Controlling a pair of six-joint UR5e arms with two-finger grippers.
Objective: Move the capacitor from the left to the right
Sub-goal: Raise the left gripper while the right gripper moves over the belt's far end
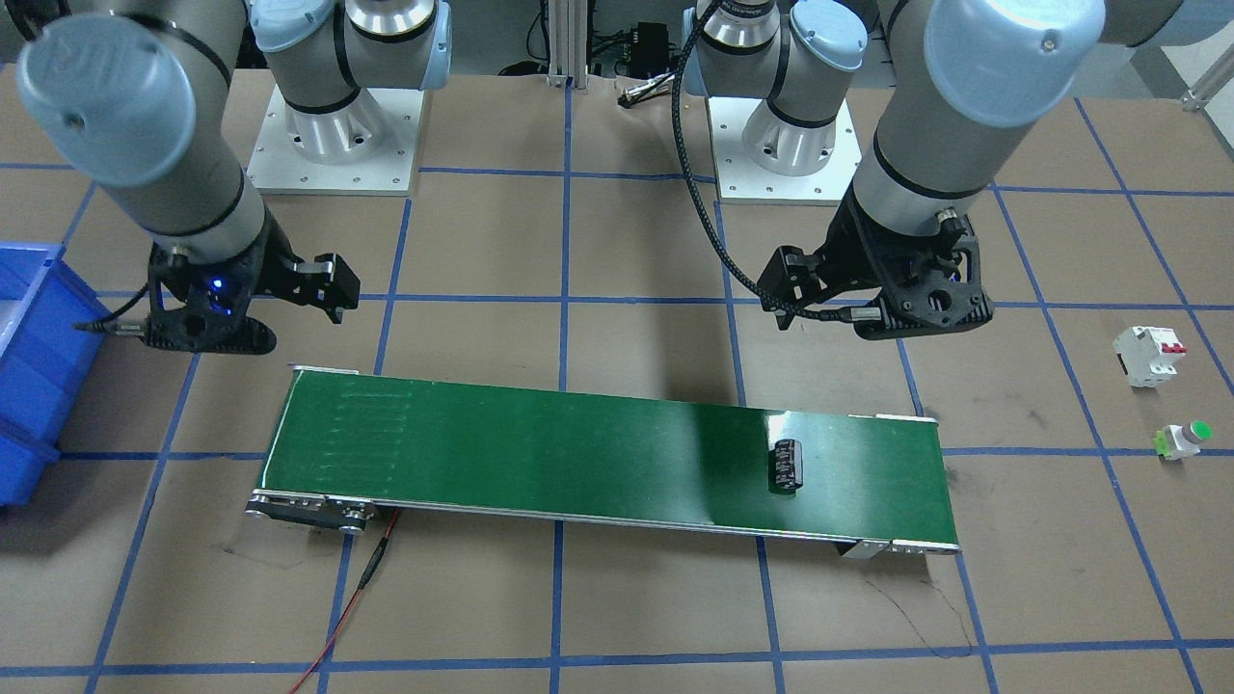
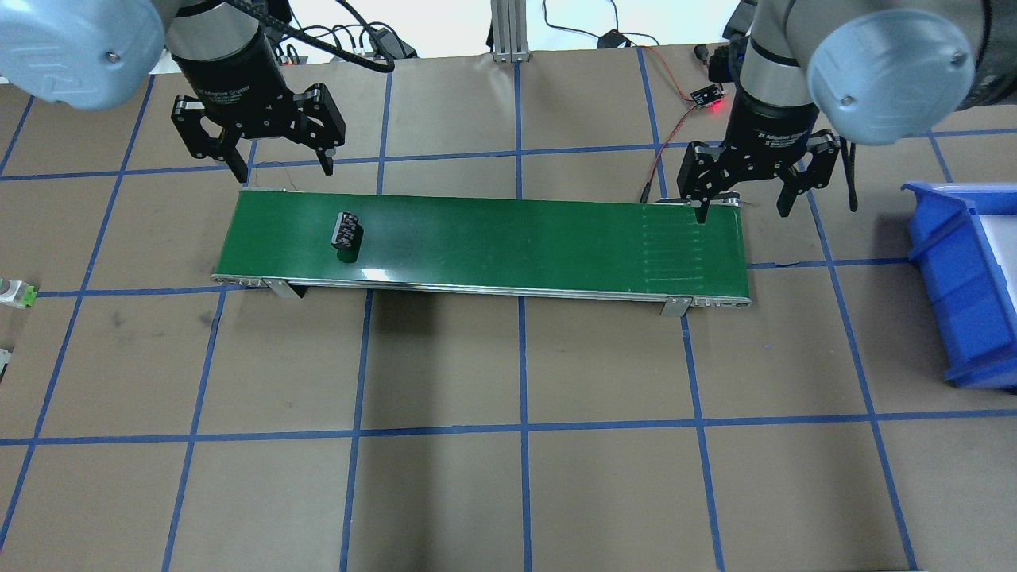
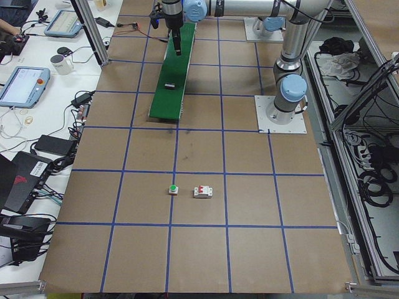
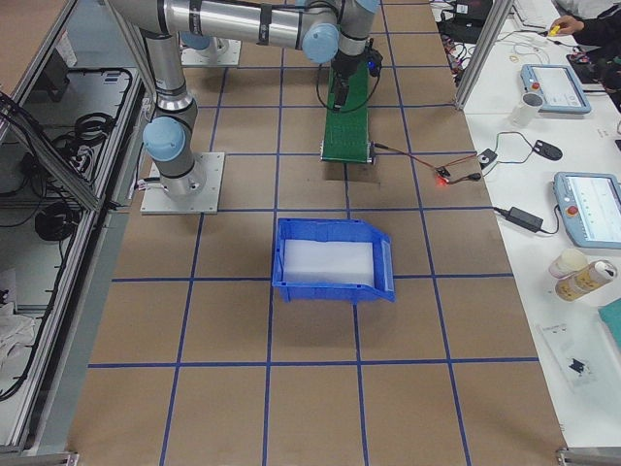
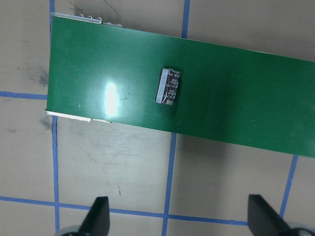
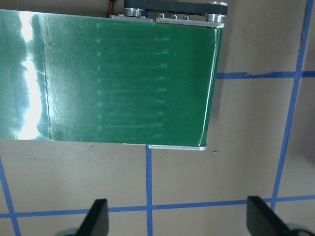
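Observation:
The capacitor [image 2: 347, 234], a small black stubby part with a silvery strip, lies on the green conveyor belt [image 2: 516, 238] near its left end. It also shows in the front view [image 1: 786, 465] and in the left wrist view [image 5: 169, 87]. My left gripper [image 2: 282, 168] is open and empty; it hangs above the belt's far edge, just behind the capacitor. My right gripper [image 2: 743, 210] is open and empty above the far edge of the belt's right end. The right wrist view shows only the bare belt end [image 6: 147, 83].
A blue bin [image 2: 961, 278] stands on the table to the right of the belt. A white breaker with a red switch [image 1: 1149, 355] and a green-capped push button [image 1: 1184, 439] lie on the table past the belt's left end. A red wire [image 2: 663, 151] runs behind the belt's right end.

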